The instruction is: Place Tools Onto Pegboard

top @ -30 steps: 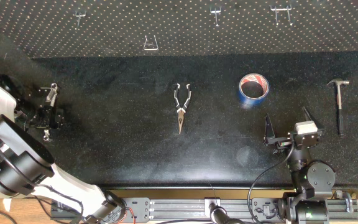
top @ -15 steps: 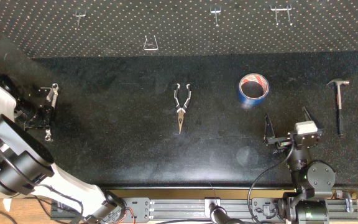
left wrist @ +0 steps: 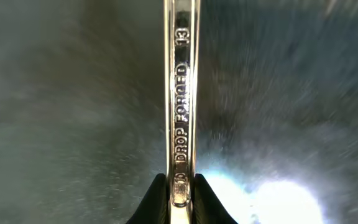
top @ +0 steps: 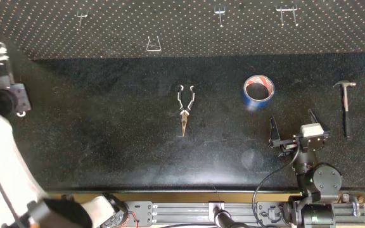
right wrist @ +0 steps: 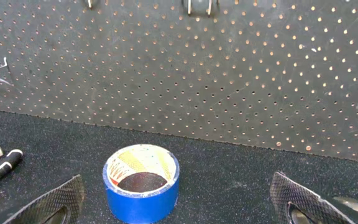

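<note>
Left wrist view: left gripper [left wrist: 180,190] is clamping the wrench [left wrist: 182,93] by its shaft, at the mat's [top: 106,139] 9 o'clock edge. Right gripper [top: 291,123] is gaping wide, with tape [top: 258,90] sitting at its 11 o'clock and hammer [top: 345,107] lying at its 3. Pliers [top: 185,107] are lying mid-mat with open mat all round.

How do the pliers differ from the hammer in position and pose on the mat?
The pliers lie near the middle of the black mat, the hammer near its right edge. The pliers' tip points toward the arms, handles spread toward the pegboard; the hammer's head is toward the pegboard, handle toward the arms. Both lie flat on the mat.
</note>
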{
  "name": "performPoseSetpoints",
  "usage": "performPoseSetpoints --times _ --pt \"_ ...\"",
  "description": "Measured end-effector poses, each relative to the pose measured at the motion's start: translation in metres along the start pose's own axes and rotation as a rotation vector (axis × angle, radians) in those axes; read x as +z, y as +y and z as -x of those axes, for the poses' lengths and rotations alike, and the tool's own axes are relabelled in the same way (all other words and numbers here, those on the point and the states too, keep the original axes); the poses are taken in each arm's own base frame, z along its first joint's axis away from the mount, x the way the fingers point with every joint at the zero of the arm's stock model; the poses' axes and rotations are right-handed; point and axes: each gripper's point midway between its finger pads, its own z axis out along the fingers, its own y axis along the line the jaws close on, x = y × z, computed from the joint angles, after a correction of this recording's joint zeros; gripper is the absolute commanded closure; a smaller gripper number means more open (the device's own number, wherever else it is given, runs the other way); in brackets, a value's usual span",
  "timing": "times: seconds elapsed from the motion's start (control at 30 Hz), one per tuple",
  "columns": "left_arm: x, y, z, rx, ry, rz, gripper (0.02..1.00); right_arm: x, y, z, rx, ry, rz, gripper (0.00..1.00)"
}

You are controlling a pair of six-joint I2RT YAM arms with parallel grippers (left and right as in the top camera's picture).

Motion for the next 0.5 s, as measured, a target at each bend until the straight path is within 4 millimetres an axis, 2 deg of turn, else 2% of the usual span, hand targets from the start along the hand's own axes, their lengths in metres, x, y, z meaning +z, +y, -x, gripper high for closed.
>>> performPoseSetpoints --times 0.07,0.1,0.13,0.17,0.2,0.23,0.27,0.37,0.4,0.43,0.5 --pt "-0.038 -0.006 0.006 -0.045 -0.12 0.006 0.991 0.0 0.0 0.0 0.0 0.001 0.0 0.025" --pt "-0.05 -0.014 0.002 -0.052 -0.179 -0.002 0.989 0.0 0.0 0.0 0.0 0.001 -0.001 0.025" --pt "-0.052 -0.023 -0.001 -0.048 -0.234 -0.009 0.991 0.0 0.0 0.0 0.0 0.002 0.0 0.025" --pt "-0.046 -0.035 0.001 -0.024 -0.323 -0.007 0.989 0.0 0.0 0.0 0.0 0.001 -0.001 0.025" --pt "-0.037 -0.058 -0.009 0.012 -0.349 -0.045 0.991 0.0 0.0 0.0 0.0 0.0 -0.001 0.025" --pt "-0.032 -0.076 -0.014 0.046 -0.371 -0.074 0.991 0.0 0.0 0.0 0.0 0.001 -0.002 0.027" --pt "-0.029 -0.103 -0.013 0.079 -0.4 -0.128 0.991 0.0 -0.001 0.0 0.0 0.001 -0.003 0.027" --pt "-0.037 -0.149 0.004 0.113 -0.461 -0.2 0.989 0.0 -0.001 0.0 0.0 0.001 -0.003 0.025" --pt "-0.037 -0.173 0.006 0.146 -0.463 -0.24 0.989 0.0 -0.001 0.0 0.0 0.001 -0.003 0.025" --pt "-0.035 -0.184 0.004 0.162 -0.451 -0.261 0.989 0.0 -0.001 0.0 0.0 0.001 -0.003 0.025" --pt "-0.03 -0.185 0.008 0.113 -0.445 -0.242 0.991 0.0 -0.001 0.0 0.0 0.001 -0.003 0.027"
